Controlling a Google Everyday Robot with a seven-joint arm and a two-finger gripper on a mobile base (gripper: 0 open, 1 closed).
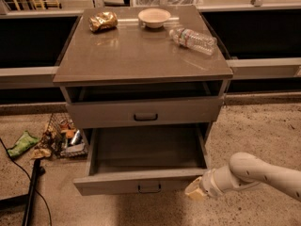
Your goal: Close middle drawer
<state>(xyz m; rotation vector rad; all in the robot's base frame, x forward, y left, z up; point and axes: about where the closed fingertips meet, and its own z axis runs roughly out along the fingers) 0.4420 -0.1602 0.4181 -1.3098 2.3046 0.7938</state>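
The middle drawer [141,181] is pulled far out of the grey-brown cabinet [141,55]. Its dark, empty inside shows, and its small dark handle [149,188] sits at the centre of the flat front. My gripper [194,192] is low at the right end of that drawer front, at or just beside its corner. The white arm [256,173] reaches in from the lower right. The upper drawer [146,113] above stands slightly out, with a dark gap over it. The lowest tier is hidden under the open drawer.
On the cabinet top lie a crumpled gold bag [102,20], a white bowl [154,17] and a plastic bottle [194,38] on its side. A wire basket of litter [63,138] and a green wrapper [22,142] sit on the floor to the left, beside a black cable [33,192].
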